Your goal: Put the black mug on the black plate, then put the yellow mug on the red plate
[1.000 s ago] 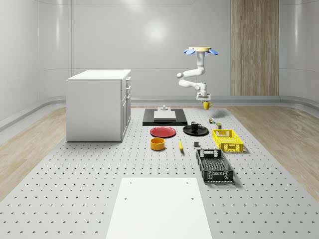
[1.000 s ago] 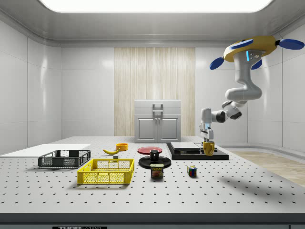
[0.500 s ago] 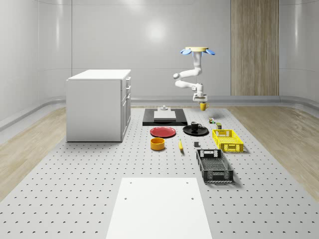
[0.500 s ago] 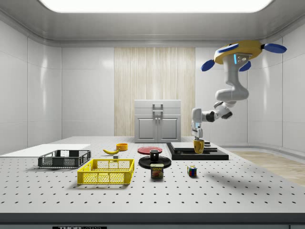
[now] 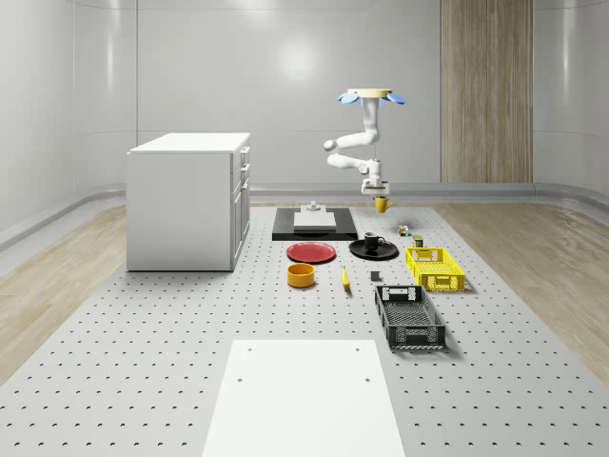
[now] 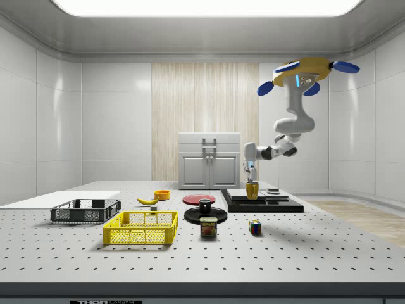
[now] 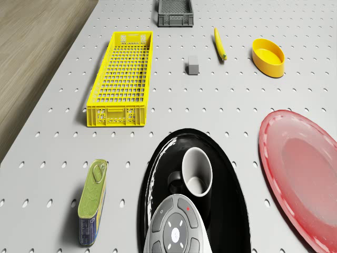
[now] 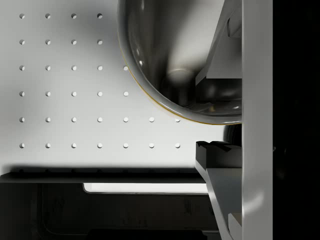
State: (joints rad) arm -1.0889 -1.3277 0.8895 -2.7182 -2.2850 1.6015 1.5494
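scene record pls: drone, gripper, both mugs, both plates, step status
drone: hovering above the table's far end
gripper: shut on yellow mug, in the air
yellow mug: held clear of the table
black mug: upright on black plate
red plate: bare, beside the black plate
step status: first done; second under way

The perforated grey desk [image 5: 143,362] carries a white cabinet [image 5: 188,200] at far left, a red plate [image 5: 311,251], black plate [image 5: 373,249], yellow crate [image 5: 435,268], grey crate [image 5: 409,316], orange bowl [image 5: 301,275], banana [image 5: 344,278] and a white sheet [image 5: 303,398] nearest.
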